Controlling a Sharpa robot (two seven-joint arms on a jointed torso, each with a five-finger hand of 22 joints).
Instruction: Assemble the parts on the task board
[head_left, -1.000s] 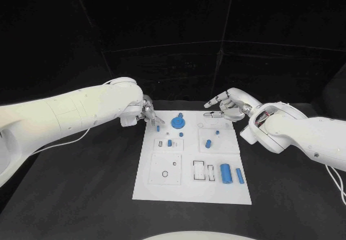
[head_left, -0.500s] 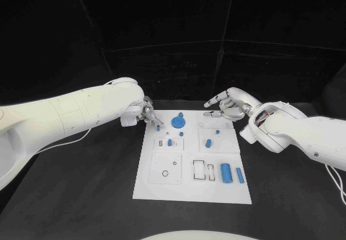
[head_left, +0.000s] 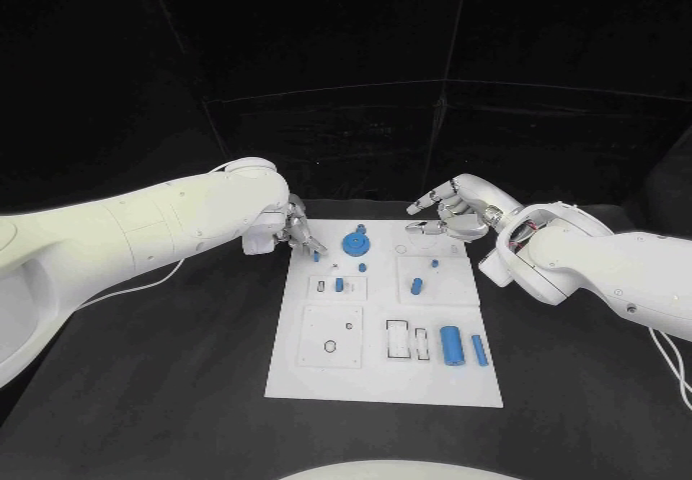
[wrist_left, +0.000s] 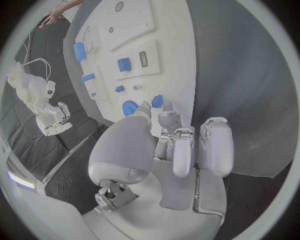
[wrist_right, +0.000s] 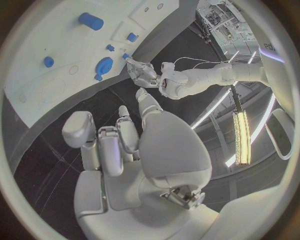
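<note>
Fingertips of the left robot hand (head_left: 293, 232) hover just above a small blue part (head_left: 316, 256) at the upper-left corner of the task board (head_left: 387, 390), long axis roughly upright, while the right robot hand (head_left: 454, 215), fingers apart and holding nothing, hovers over the board's upper-right edge.

The task board (head_left: 387, 345) lies mid-table (head_left: 173, 380), left hand (head_left: 293, 232) and right hand (head_left: 454, 212) at its far corners.
</note>
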